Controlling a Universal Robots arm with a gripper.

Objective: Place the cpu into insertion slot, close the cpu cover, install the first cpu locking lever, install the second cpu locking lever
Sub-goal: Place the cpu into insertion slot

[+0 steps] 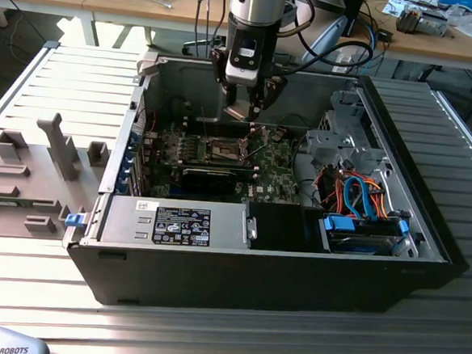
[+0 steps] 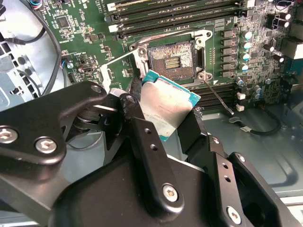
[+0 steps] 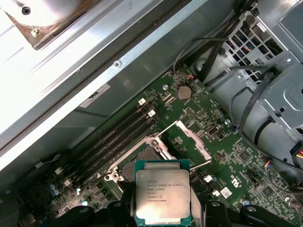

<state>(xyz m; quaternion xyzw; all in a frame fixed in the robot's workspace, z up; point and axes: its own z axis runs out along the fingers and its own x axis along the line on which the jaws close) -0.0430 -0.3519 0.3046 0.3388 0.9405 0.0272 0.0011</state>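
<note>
As end effector (image 2: 162,111) grips cpu (image 3: 163,196), slot (image 2: 171,59) — below

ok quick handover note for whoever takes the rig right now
Gripper: shut on the flat square silver-grey metal-topped cpu, held above the green circuit board.
Square dark-centred insertion slot with silvery border: empty.
Thin silvery metal cpu cover frame: tilted up, open.
Done: cpu picked up. Left: seating it, closing the cover, both locking levers.

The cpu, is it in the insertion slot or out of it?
Out. The gripper holds the cpu off the board, and the insertion slot shows its bare dark centre.
</note>
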